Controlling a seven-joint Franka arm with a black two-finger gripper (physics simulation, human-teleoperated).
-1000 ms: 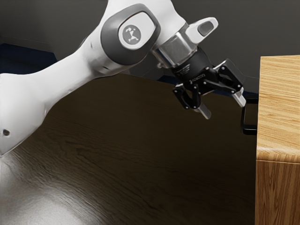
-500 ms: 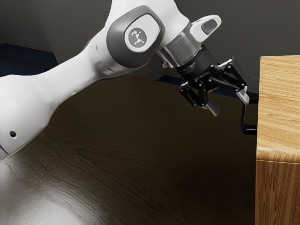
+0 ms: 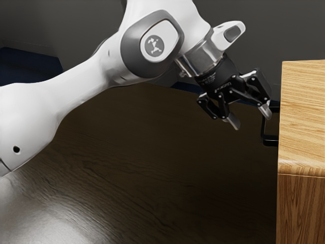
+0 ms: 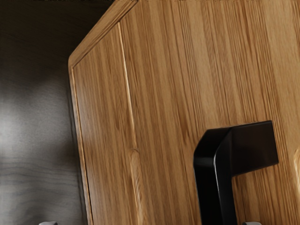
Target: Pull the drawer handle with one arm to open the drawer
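Gripper (image 3: 250,116), fingers spread and grasping nothing, poised at the upper end of the black drawer handle (image 3: 263,131), one finger just beside the bar; the spread presumably leaves room to straddle the bar before closing. Handle stands off the drawer front (image 4: 154,93) on bent ends, giving clearance behind it. Beyond, the wooden cabinet (image 3: 302,203); judged, the drawer is not yet pulled out.
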